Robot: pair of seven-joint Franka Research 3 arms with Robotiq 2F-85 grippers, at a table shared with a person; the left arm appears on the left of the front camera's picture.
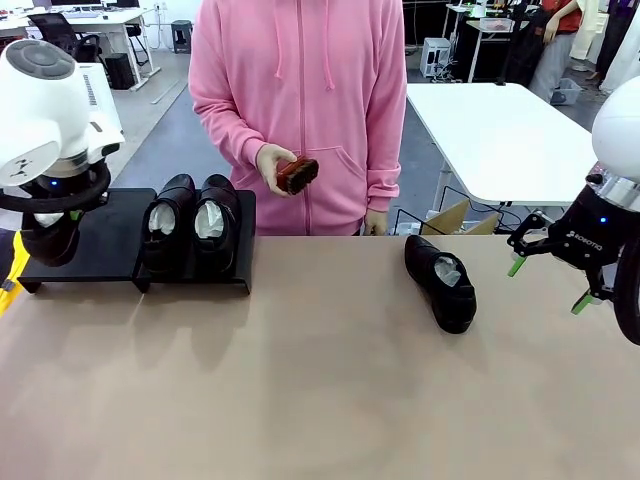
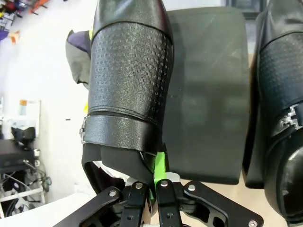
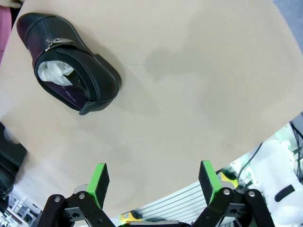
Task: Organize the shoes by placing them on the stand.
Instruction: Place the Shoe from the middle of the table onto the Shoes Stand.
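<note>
My left gripper [image 2: 151,182] is shut on the side rim of a glossy black shoe [image 2: 130,80] and holds it over the left end of the matte-black stand [image 1: 105,238]. In the front view this held shoe [image 1: 50,240] hangs under the left wrist. Two more shoes [image 1: 168,228] [image 1: 215,222] with white paper inside stand side by side on the stand's right panel. Another shoe [image 1: 440,282] lies on the table at the right. My right gripper [image 1: 550,285] hovers open just right of it. In the right wrist view that shoe [image 3: 71,66] lies far ahead, apart from the green pads [image 3: 98,178].
A person in a pink hoodie stands at the far side and holds a small brown brush [image 1: 297,175] in one hand. The bare stand panel [image 2: 208,94] lies beside the held shoe. A white table [image 1: 500,140] stands behind at the right.
</note>
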